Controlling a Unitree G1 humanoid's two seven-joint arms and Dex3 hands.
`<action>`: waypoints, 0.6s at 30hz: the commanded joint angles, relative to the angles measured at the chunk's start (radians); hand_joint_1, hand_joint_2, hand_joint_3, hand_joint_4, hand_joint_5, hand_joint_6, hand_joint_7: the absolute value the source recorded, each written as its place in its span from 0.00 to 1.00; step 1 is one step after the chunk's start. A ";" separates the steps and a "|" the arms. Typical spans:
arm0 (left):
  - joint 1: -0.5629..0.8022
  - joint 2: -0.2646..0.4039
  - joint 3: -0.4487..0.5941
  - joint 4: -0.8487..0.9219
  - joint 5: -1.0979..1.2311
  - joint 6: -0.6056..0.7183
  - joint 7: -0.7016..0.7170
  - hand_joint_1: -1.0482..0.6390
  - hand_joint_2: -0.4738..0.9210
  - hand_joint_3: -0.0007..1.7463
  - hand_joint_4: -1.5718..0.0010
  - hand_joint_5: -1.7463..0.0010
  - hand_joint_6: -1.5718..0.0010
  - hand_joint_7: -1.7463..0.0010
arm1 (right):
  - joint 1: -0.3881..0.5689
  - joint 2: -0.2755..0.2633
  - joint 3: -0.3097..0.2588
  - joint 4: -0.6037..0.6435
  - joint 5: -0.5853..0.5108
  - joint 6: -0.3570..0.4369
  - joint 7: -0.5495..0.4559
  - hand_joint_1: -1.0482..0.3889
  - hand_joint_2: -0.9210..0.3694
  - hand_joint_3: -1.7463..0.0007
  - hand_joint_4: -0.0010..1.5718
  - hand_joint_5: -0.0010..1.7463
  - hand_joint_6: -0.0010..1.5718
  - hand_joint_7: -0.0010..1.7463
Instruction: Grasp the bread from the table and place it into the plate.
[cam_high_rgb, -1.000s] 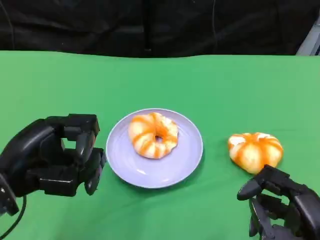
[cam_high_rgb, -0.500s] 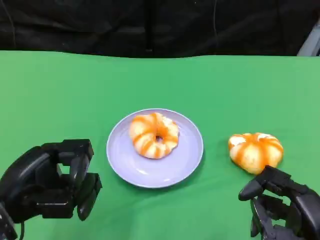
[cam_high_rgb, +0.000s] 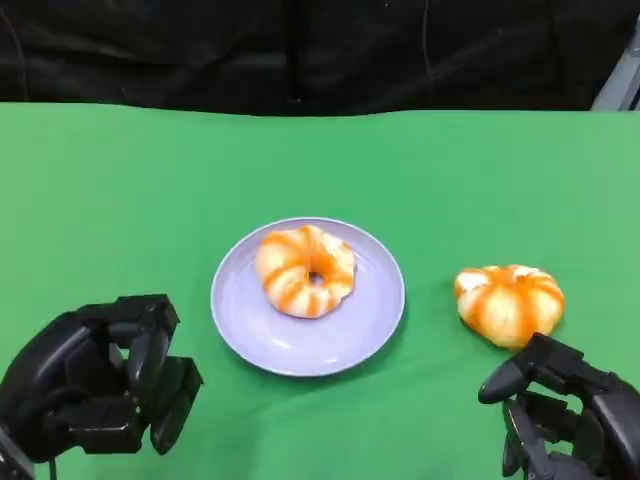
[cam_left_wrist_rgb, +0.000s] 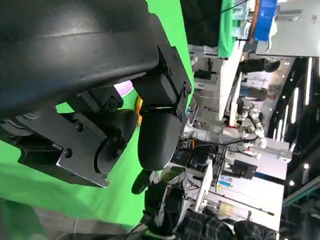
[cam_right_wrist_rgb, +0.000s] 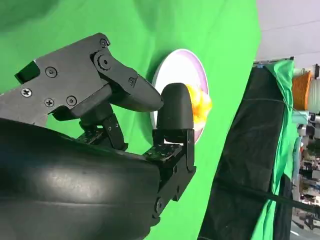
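A lilac plate (cam_high_rgb: 330, 340) sits mid-table on the green cloth, and a ring-shaped orange-and-white bread (cam_high_rgb: 305, 270) lies on it. A second, rounder orange-striped bread (cam_high_rgb: 509, 303) rests on the cloth to the plate's right. My left hand (cam_high_rgb: 100, 385) hovers near the front edge, left of the plate and apart from it, fingers spread and holding nothing. Just in front of the second bread is my right hand (cam_high_rgb: 565, 415), also empty and not touching it. The right wrist view shows the plate (cam_right_wrist_rgb: 172, 67) and its bread (cam_right_wrist_rgb: 201, 105) beyond the black fingers (cam_right_wrist_rgb: 175, 112).
The green cloth (cam_high_rgb: 450, 180) covers the whole table, with a black backdrop (cam_high_rgb: 300, 50) along the far edge. The left wrist view shows a cluttered room (cam_left_wrist_rgb: 240, 150) past the table's side.
My left hand has drawn back from the plate's left rim toward the near edge and lower left. The right hand and both breads have stayed put.
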 joint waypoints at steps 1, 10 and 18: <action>-0.004 0.013 0.004 0.032 0.027 -0.059 -0.021 0.64 0.75 0.77 0.34 0.00 0.44 0.01 | 0.004 -0.006 -0.008 -0.013 0.007 -0.013 0.001 0.68 0.17 0.42 0.47 1.00 0.41 0.91; -0.037 0.014 0.001 0.089 0.051 -0.108 -0.028 0.64 0.76 0.74 0.33 0.00 0.43 0.01 | -0.001 -0.005 -0.006 -0.012 0.008 -0.010 0.001 0.68 0.17 0.42 0.47 1.00 0.41 0.91; -0.046 0.002 -0.007 0.121 0.082 -0.176 -0.022 0.63 0.76 0.72 0.31 0.00 0.43 0.00 | -0.004 -0.008 -0.009 -0.014 0.010 0.000 0.003 0.68 0.17 0.43 0.47 1.00 0.41 0.91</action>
